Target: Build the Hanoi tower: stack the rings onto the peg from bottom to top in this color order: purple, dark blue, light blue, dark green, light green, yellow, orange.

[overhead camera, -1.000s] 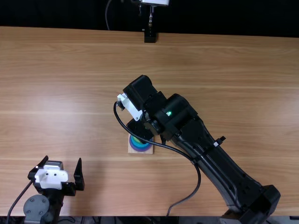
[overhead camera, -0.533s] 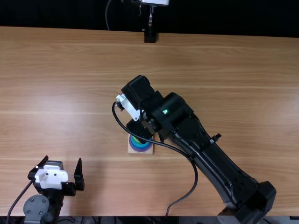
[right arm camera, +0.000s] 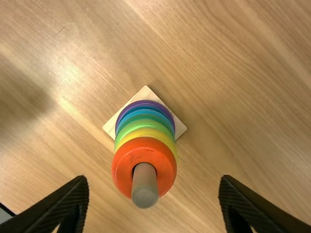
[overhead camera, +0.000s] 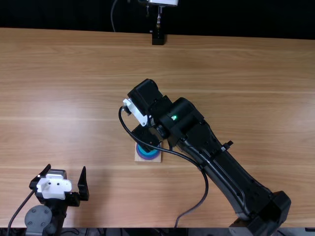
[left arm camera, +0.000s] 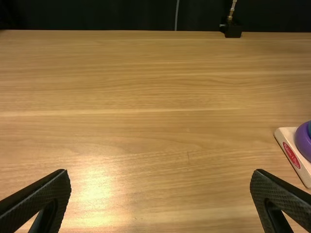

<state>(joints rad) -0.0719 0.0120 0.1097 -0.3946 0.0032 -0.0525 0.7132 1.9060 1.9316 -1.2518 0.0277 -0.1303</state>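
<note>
Light brown wood forms the counter (overhead camera: 236, 73). The black right arm (overhead camera: 226, 172) has shifted slightly; its gripper (right arm camera: 154, 177) is spread, clear of the rings. The left gripper (overhead camera: 66, 167) also stands apart. On the square pale wooden base (right arm camera: 112, 127), purple-to-orange rings (right arm camera: 149, 149) encircle the rounded wooden peg (right arm camera: 145, 187), seemingly correctly ordered, so probably only withdrawal remains.

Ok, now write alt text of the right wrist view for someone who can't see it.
A finished ring stack stands on a square wooden base, purple at the bottom and orange on top, with the peg poking through. The right arm's open jaws are spread on either side of it, touching nothing, above a wood-grain table.
</note>
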